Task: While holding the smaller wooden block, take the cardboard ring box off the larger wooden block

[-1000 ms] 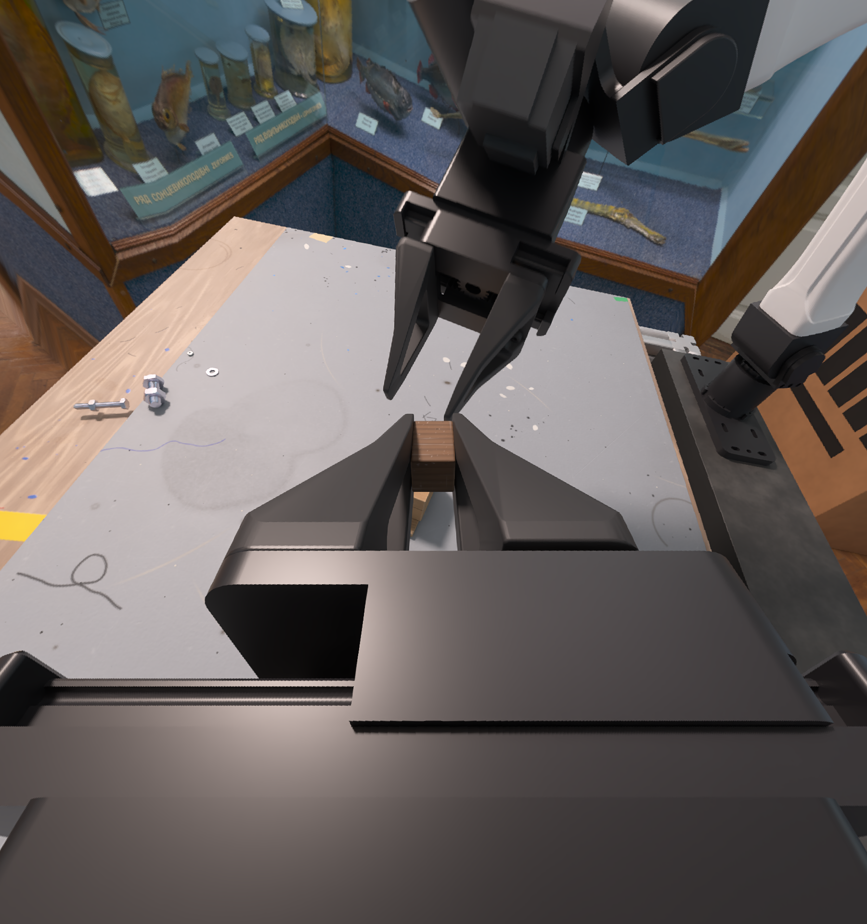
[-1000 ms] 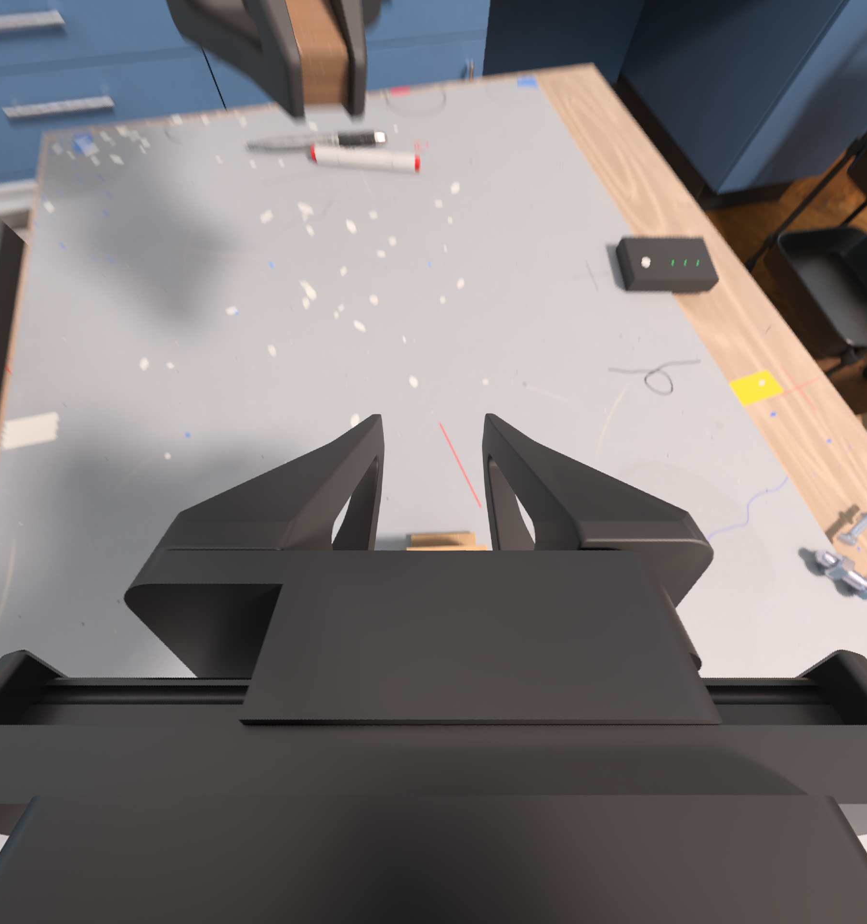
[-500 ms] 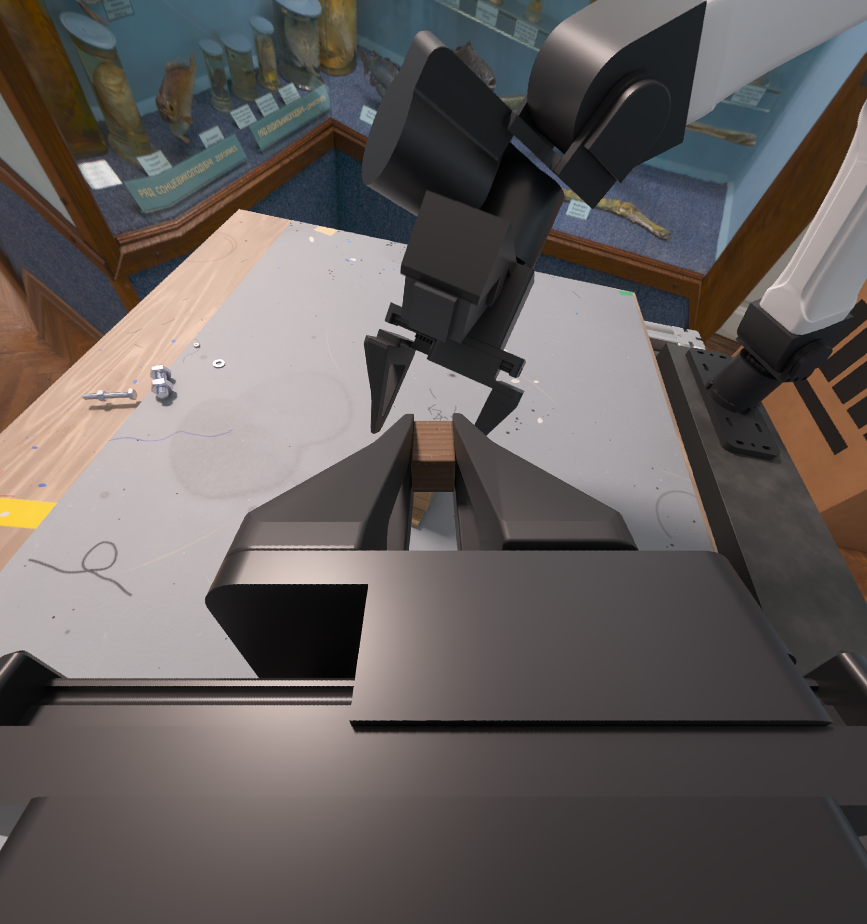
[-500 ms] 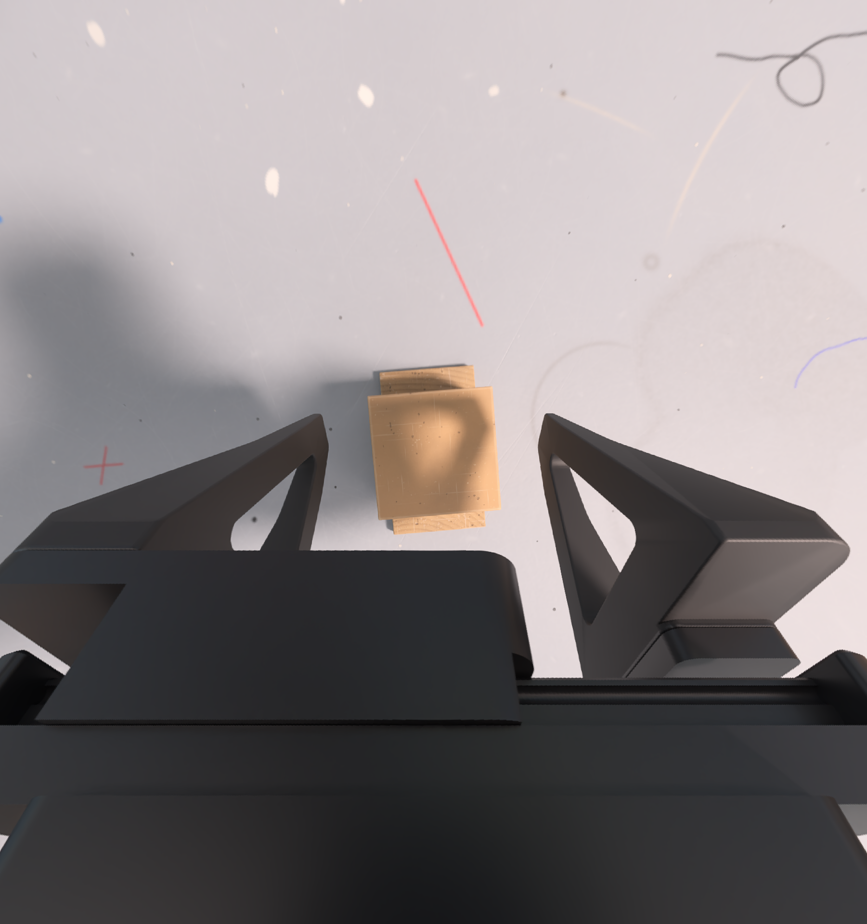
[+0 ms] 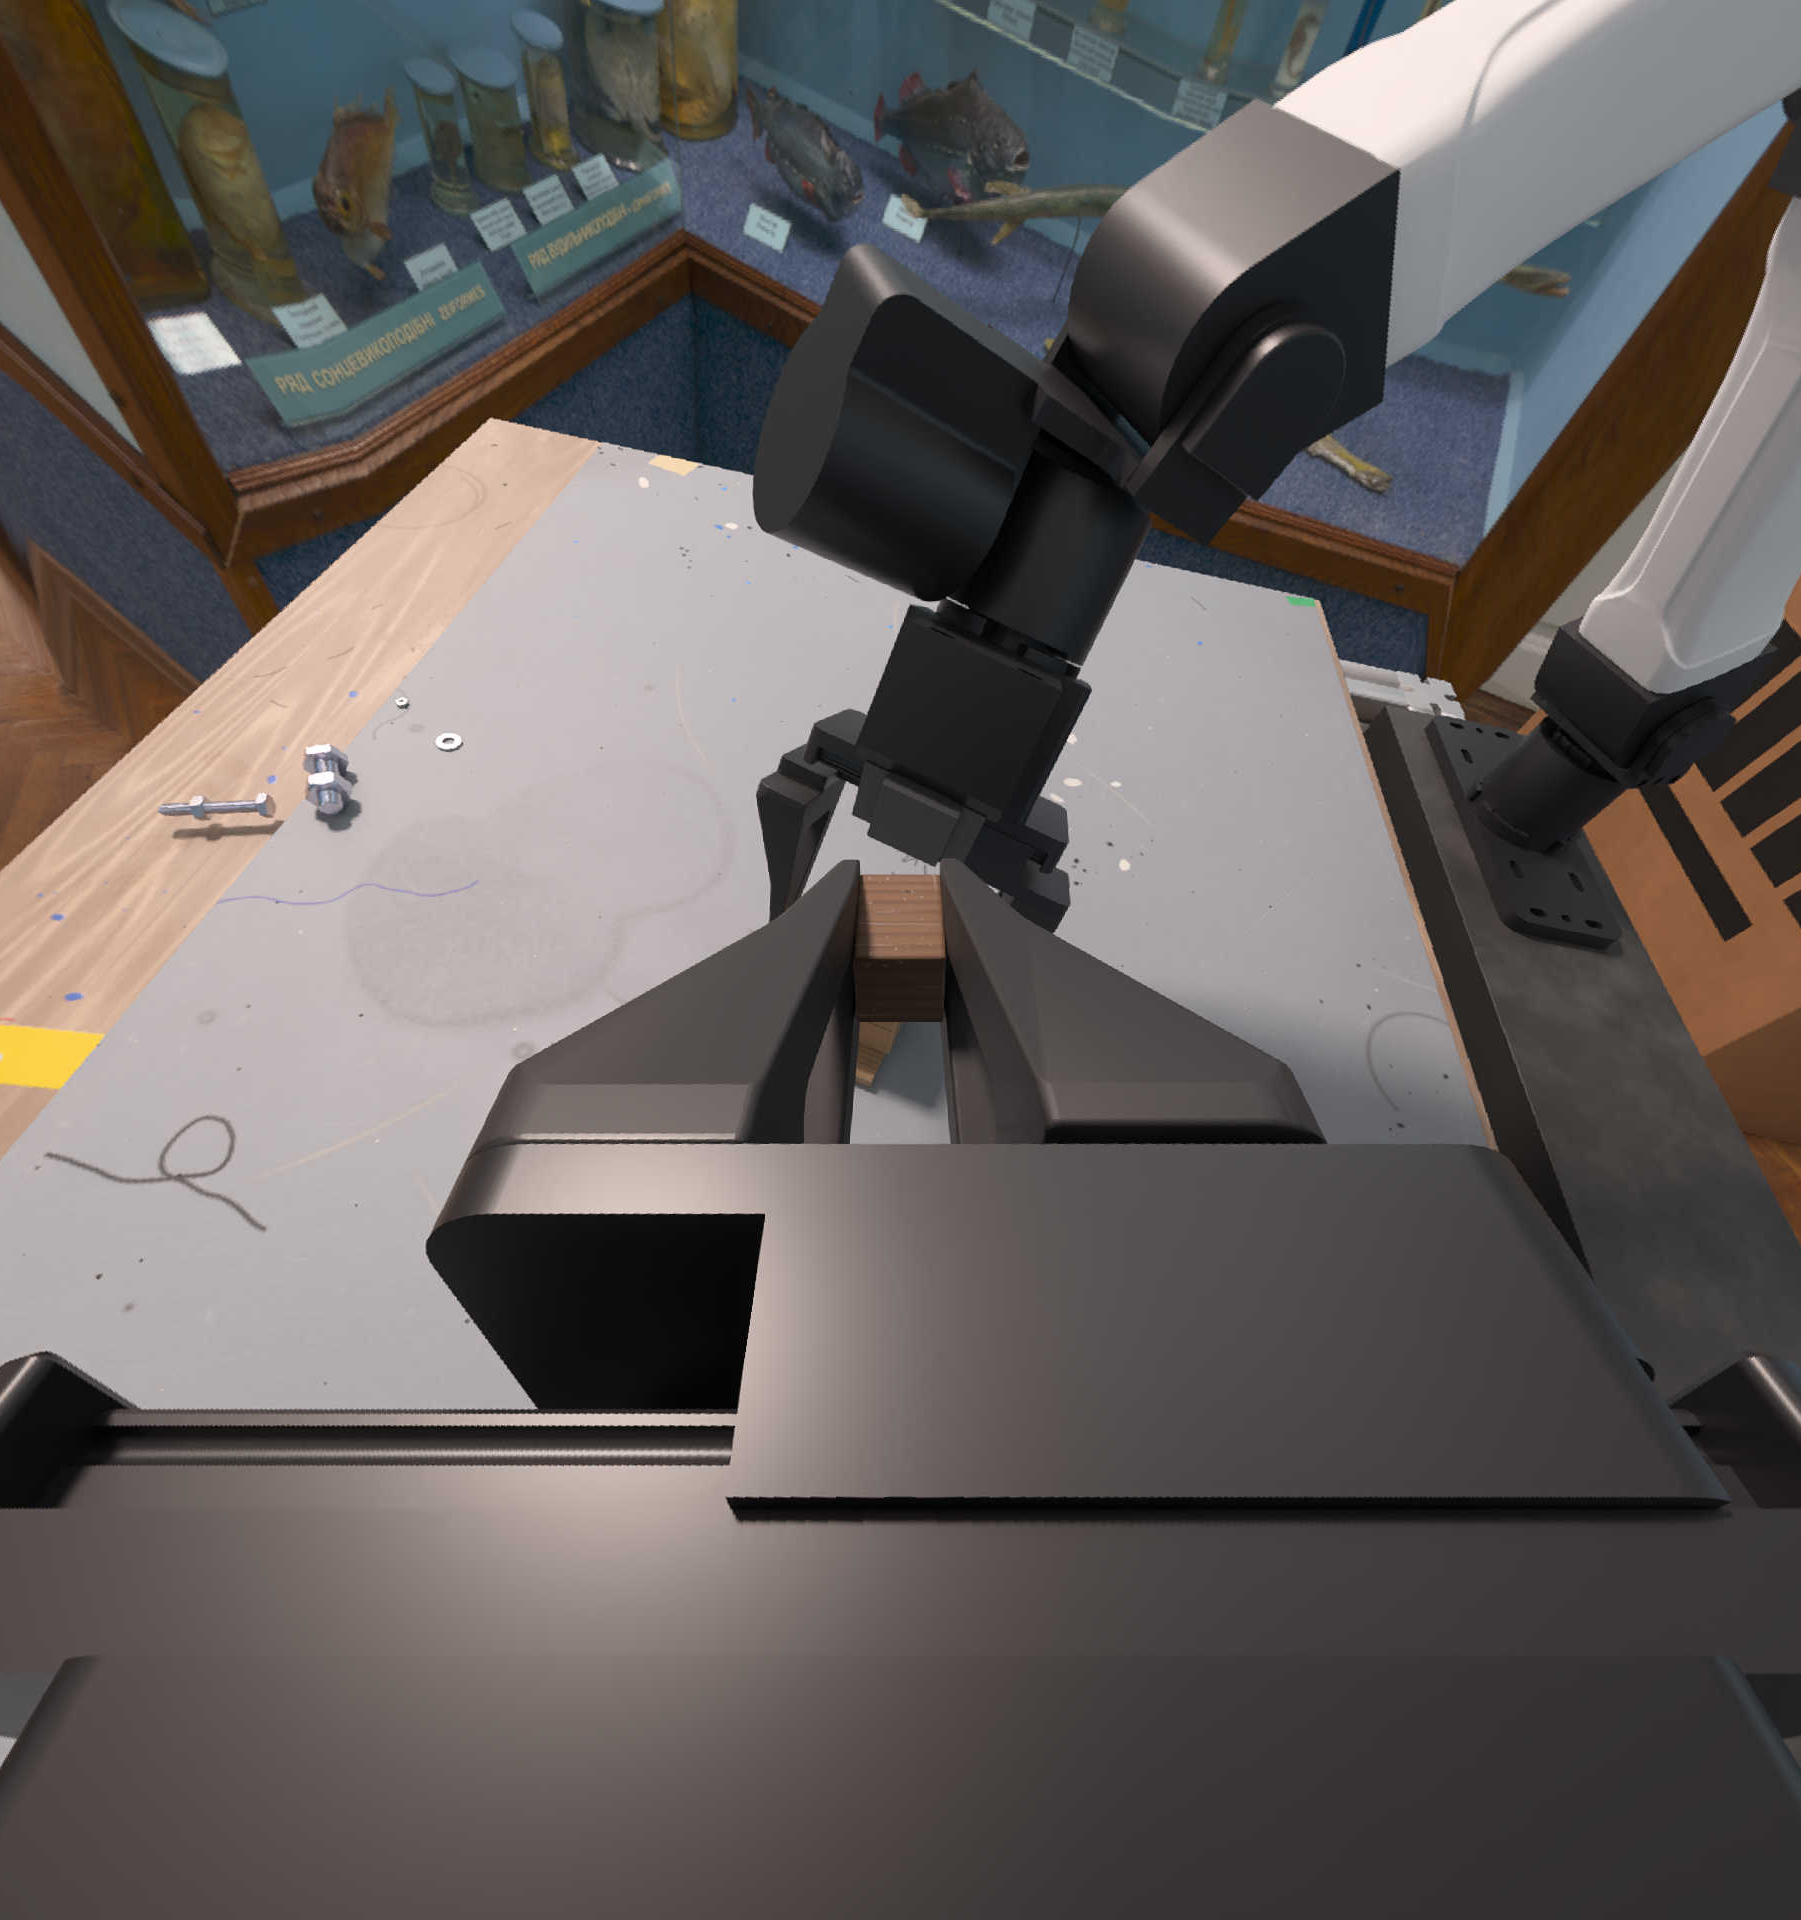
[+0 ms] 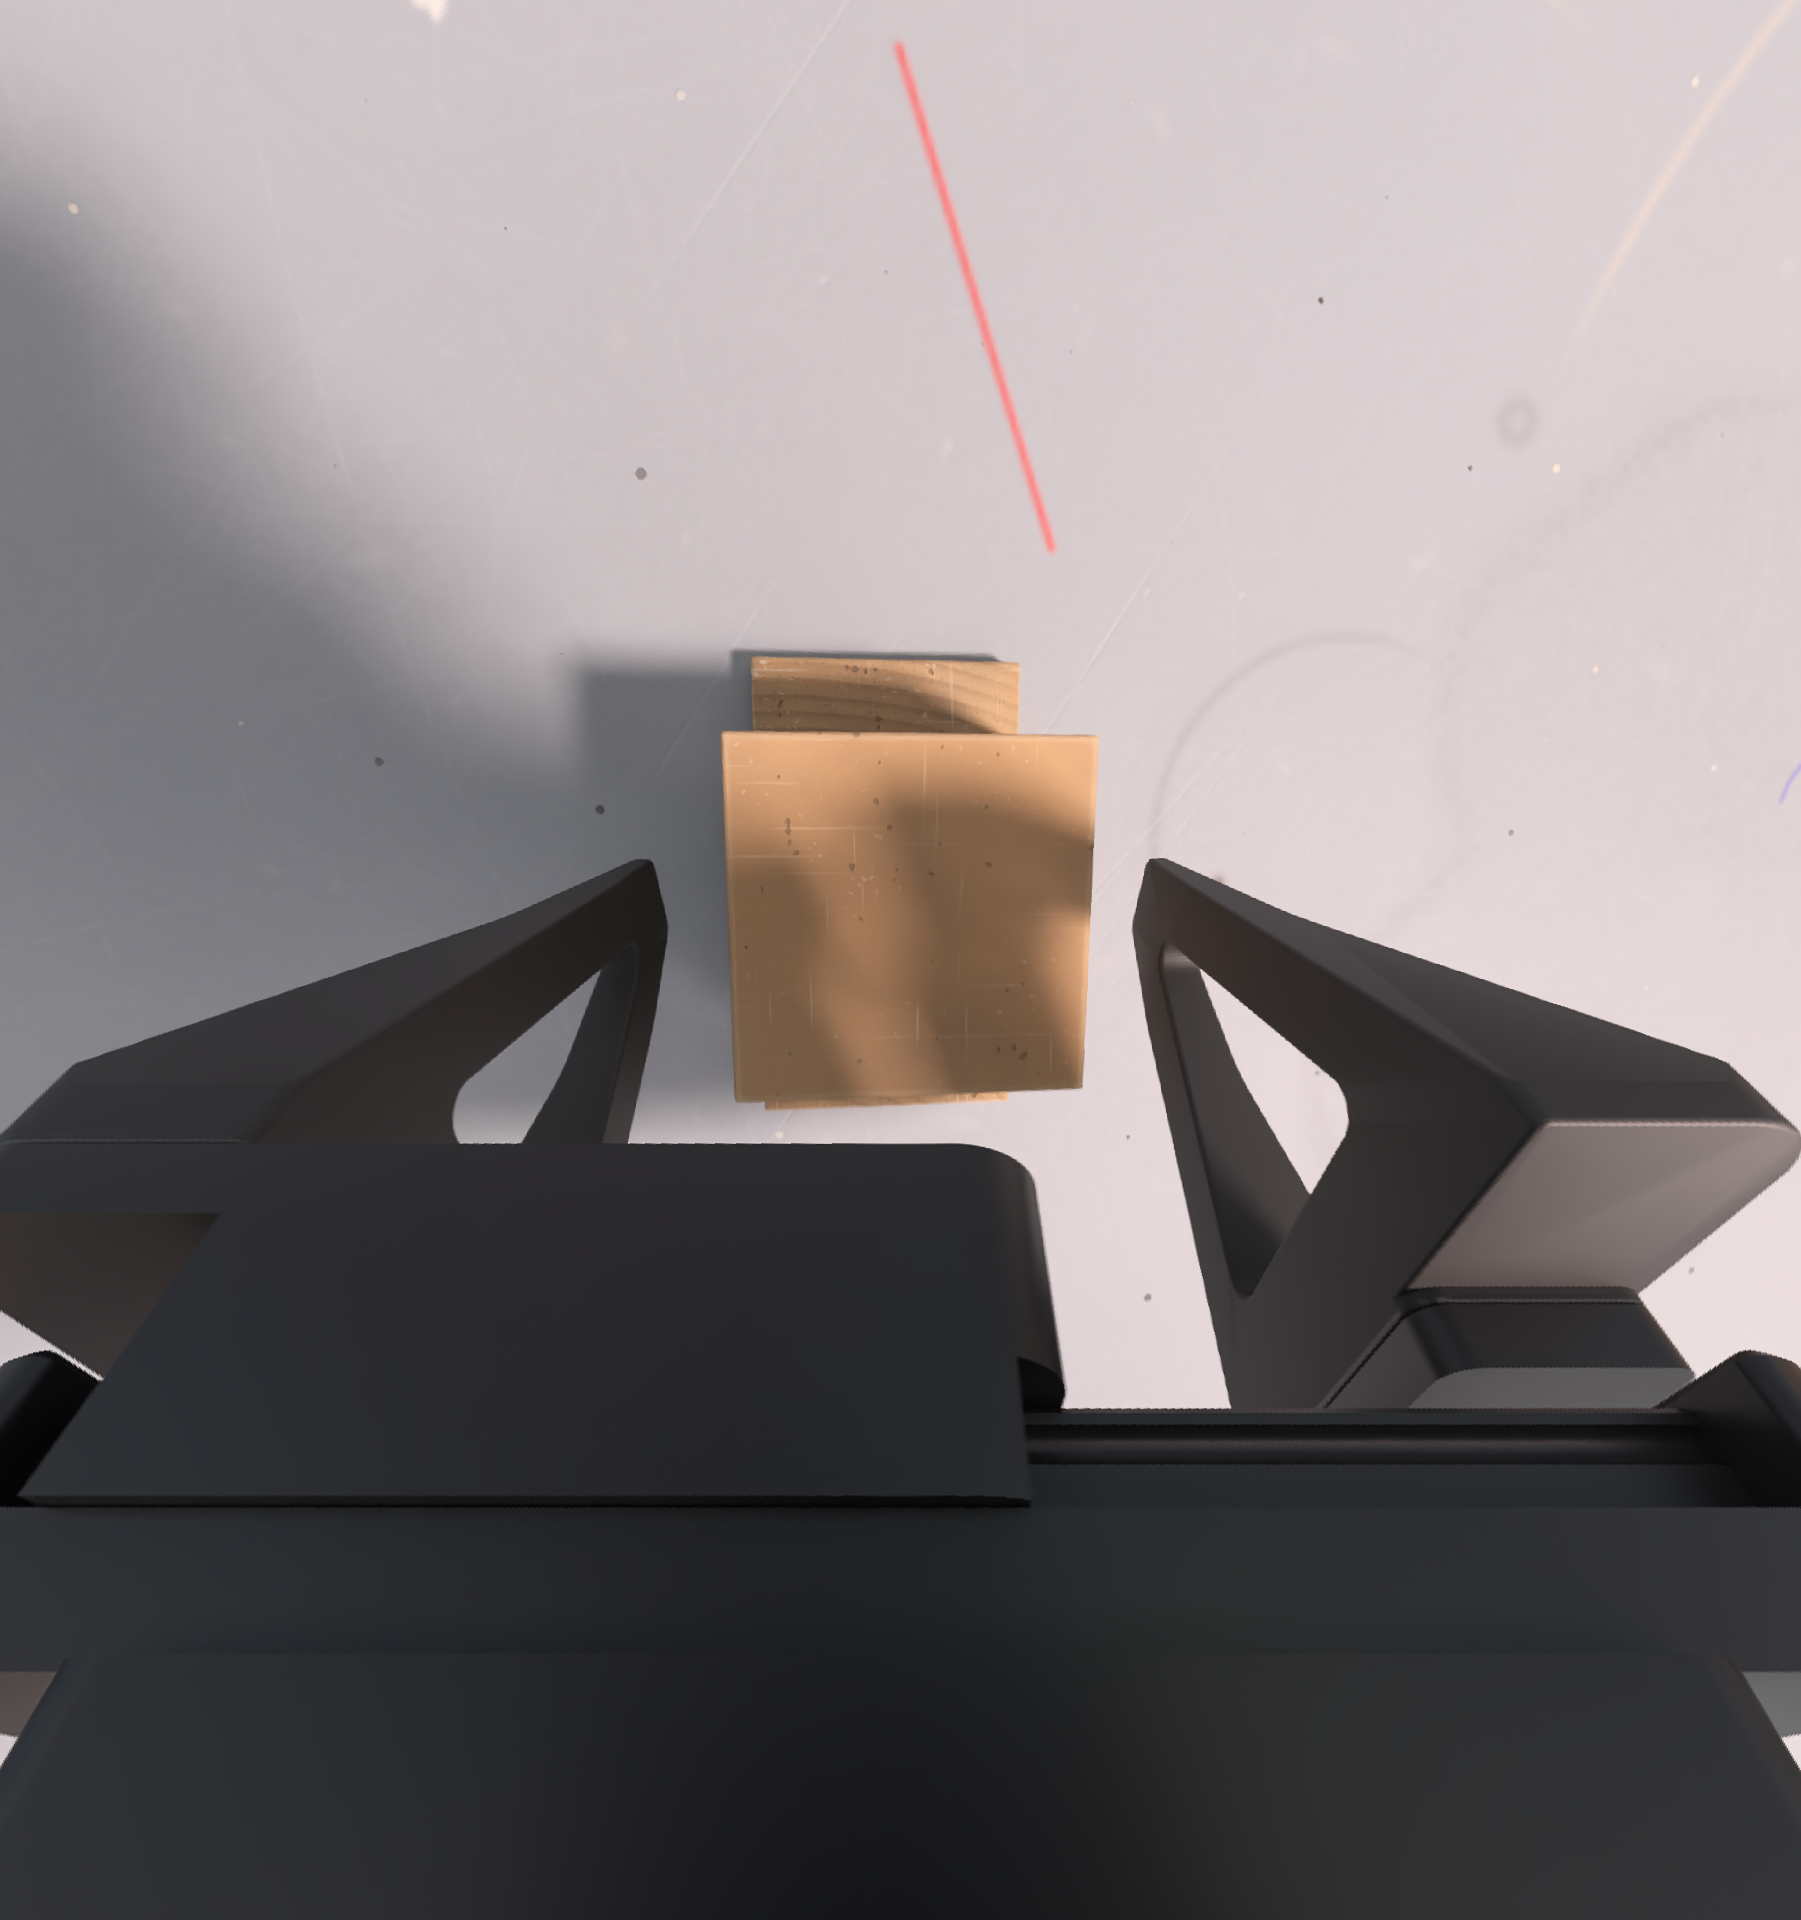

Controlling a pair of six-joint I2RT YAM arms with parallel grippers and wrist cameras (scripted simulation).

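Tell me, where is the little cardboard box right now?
In the right wrist view, the cardboard ring box sits on top of the larger wooden block on the grey table, between the open fingers of the right tool.

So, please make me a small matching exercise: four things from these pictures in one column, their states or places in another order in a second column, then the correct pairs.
Things:
1. left gripper
2. right gripper
3. cardboard ring box
4. larger wooden block

States or places:
A. lies under the box, on the table
B. open, one finger on each side of the box
C. shut on the smaller wooden block
D. rests on top of a block

Pairs: 1-C, 2-B, 3-D, 4-A
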